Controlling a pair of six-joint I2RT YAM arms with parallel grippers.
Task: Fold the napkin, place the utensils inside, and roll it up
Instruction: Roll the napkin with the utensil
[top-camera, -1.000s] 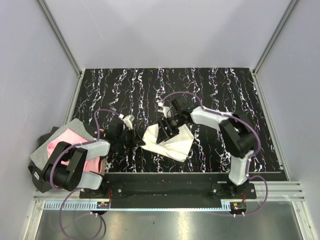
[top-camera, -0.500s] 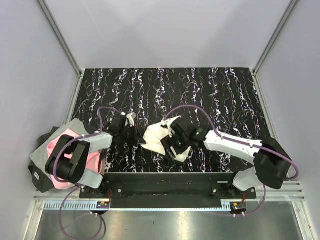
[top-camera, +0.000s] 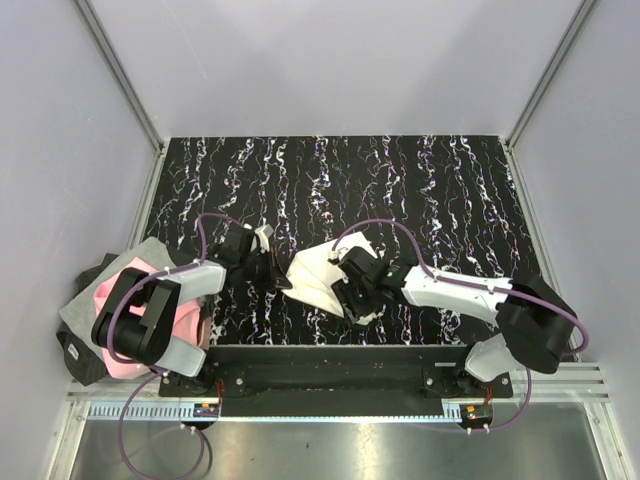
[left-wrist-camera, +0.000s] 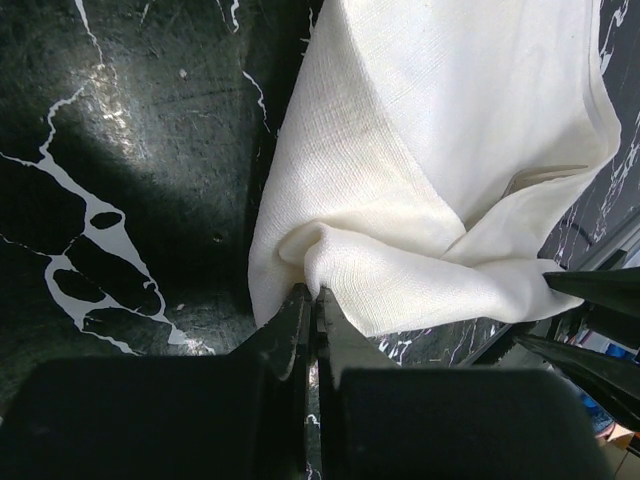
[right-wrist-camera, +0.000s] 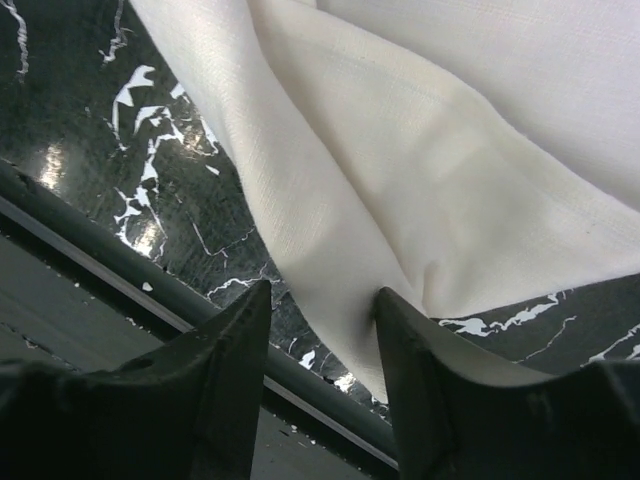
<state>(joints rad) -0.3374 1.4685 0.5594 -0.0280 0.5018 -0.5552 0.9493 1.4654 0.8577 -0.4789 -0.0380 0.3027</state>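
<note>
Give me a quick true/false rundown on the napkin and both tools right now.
1. The left tool is shut on a bunched bit of the napkin. True.
2. The right tool is clamped fully shut. False: its fingers stand apart, with the napkin's edge between them.
3. The napkin lies spread flat. False: it is folded over and rumpled.
4. A pink and grey cloth lies at the left side of the overhead view. True.
</note>
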